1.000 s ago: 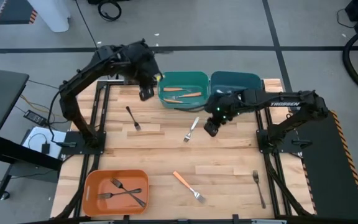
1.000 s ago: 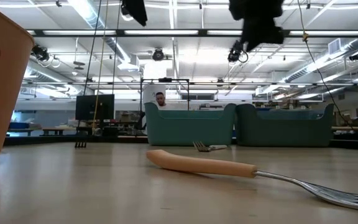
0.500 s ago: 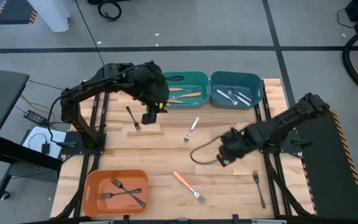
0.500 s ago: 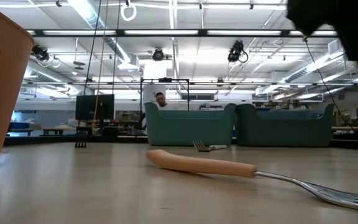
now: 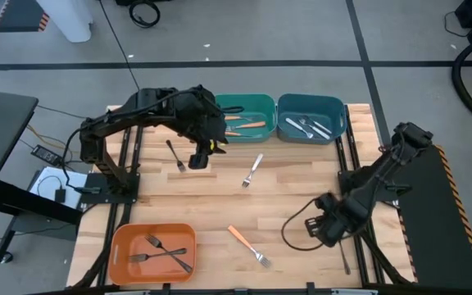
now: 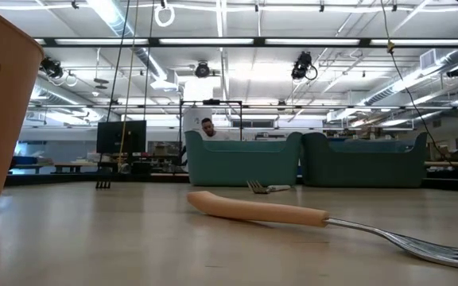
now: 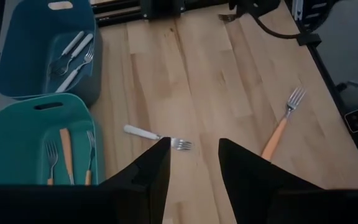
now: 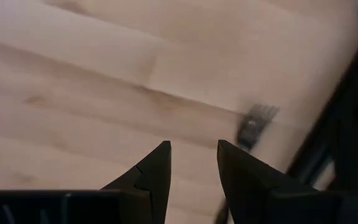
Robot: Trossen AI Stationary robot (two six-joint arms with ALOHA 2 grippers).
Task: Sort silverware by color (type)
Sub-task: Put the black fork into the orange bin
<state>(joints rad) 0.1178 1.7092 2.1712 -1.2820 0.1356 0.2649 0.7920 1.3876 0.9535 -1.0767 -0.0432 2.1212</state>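
Forks lie loose on the wooden table: a dark one [image 5: 175, 156] at far left, a silver one [image 5: 252, 170] in the middle, an orange-handled one [image 5: 248, 246] near the front, and another dark one [image 5: 343, 258] at near right. My left gripper [image 5: 197, 158] hangs open above the table between the far-left dark fork and the silver fork [image 7: 157, 135]. My right gripper [image 5: 329, 232] points down, open, beside the tines [image 8: 253, 124] of the near-right dark fork. Neither gripper holds anything.
At the far edge, a teal bin [image 5: 262, 102] holds orange-handled forks and a blue bin [image 5: 334, 105] holds silver ones. An orange bin [image 5: 121, 246] at near left holds dark forks. A black cable loops beside my right gripper. Bare wood lies between the loose forks.
My right gripper has swung from the table's middle, beside the silver fork, toward the near right, sinking and rolling until it points down by the dark fork. My left gripper has moved from the teal bin toward the table's middle. Both have stayed open.
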